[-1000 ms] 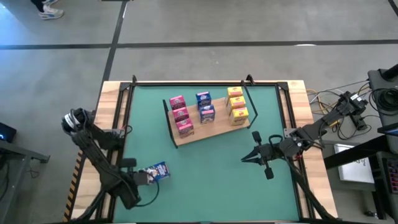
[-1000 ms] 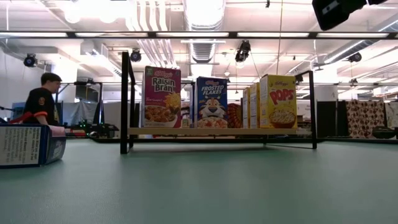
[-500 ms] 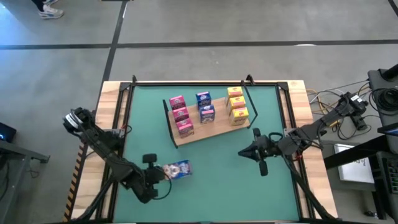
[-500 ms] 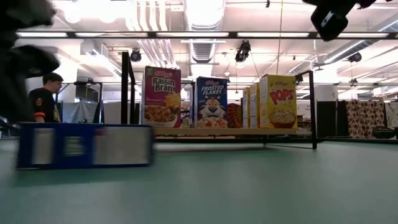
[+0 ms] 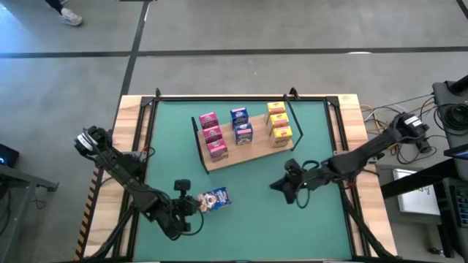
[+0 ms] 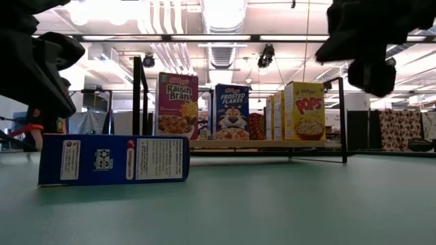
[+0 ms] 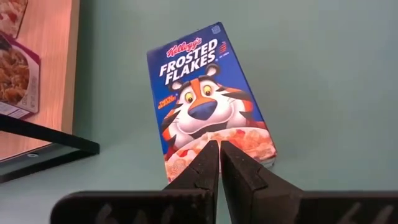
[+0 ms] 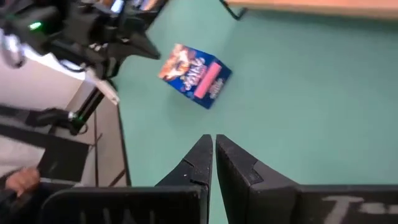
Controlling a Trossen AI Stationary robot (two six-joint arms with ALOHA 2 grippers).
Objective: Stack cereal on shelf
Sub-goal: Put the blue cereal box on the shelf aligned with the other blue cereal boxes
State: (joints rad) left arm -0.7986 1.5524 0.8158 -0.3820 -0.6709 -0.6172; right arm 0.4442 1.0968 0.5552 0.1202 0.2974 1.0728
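A blue Frosted Flakes cereal box (image 5: 214,198) (image 7: 208,102) lies flat, face up, on the green mat, nearer than the shelf. My left gripper (image 5: 192,205) (image 7: 215,147) is shut, its tips at the box's bottom end. The shelf (image 5: 247,151) (image 6: 238,144), a wood board with black wire ends, carries pink (image 5: 212,136), blue (image 5: 240,126) and yellow (image 5: 278,124) cereal boxes standing upright. My right gripper (image 5: 276,186) (image 8: 212,140) is shut and hangs above the mat, to the right of the lying box (image 8: 194,73). My left gripper's shut fingertips stand at the lying box's bottom end (image 7: 198,163), slanting down from the table's left and near side. The box rests flat on the mat. Whether the tips touch it, I cannot tell.
A black frame (image 5: 219,97) borders the green mat (image 5: 314,146), with wooden table strips and cables (image 5: 380,117) at the right. Bare mat lies between the box and the shelf. A person (image 6: 30,129) shows in the room behind, at the left of the low view.
My left gripper, shut throughout, has gone toward the table's right edge and turned. The blue box has slid along the mat to the right and turned about, ending flat and face up. My right gripper has gone down and toward the left and near side, and has rolled.
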